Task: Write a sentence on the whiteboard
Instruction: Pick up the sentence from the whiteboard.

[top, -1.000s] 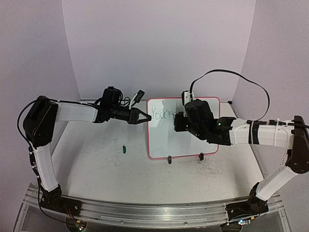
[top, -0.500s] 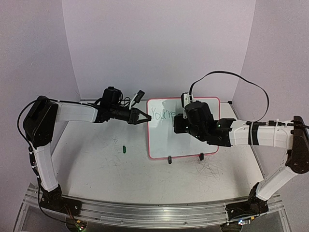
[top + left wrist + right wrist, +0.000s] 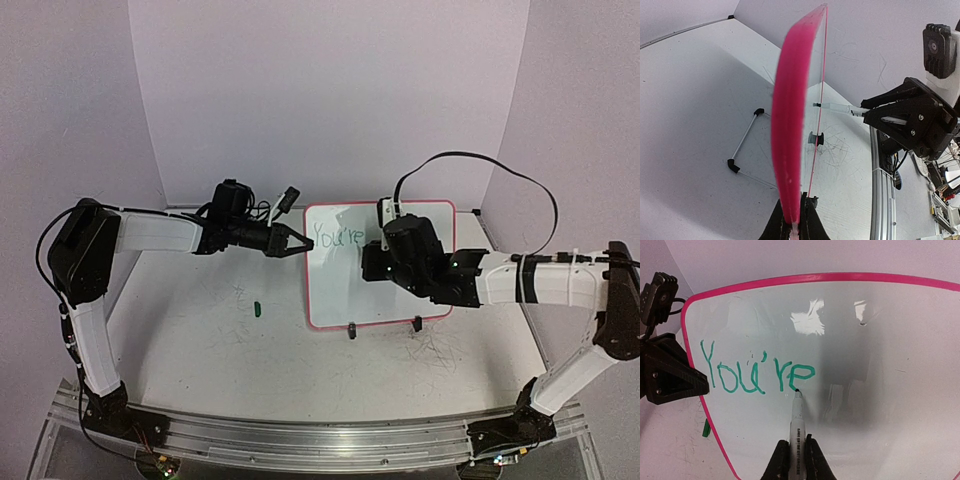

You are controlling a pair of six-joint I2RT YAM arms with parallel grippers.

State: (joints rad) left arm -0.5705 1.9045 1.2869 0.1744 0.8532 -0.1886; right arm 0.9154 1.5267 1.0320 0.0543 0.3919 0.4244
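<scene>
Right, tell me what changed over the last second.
The right gripper, shut on the marker, shifted slightly toward the near edge of the whiteboard. The green writing now shows as "You're", its last letter finished or uncovered. Nothing was taken or let go. The left gripper stayed clamped on the board's left edge; the board and the green cap on the table did not move.

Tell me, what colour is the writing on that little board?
The writing is green; the right wrist view shows it best.
</scene>
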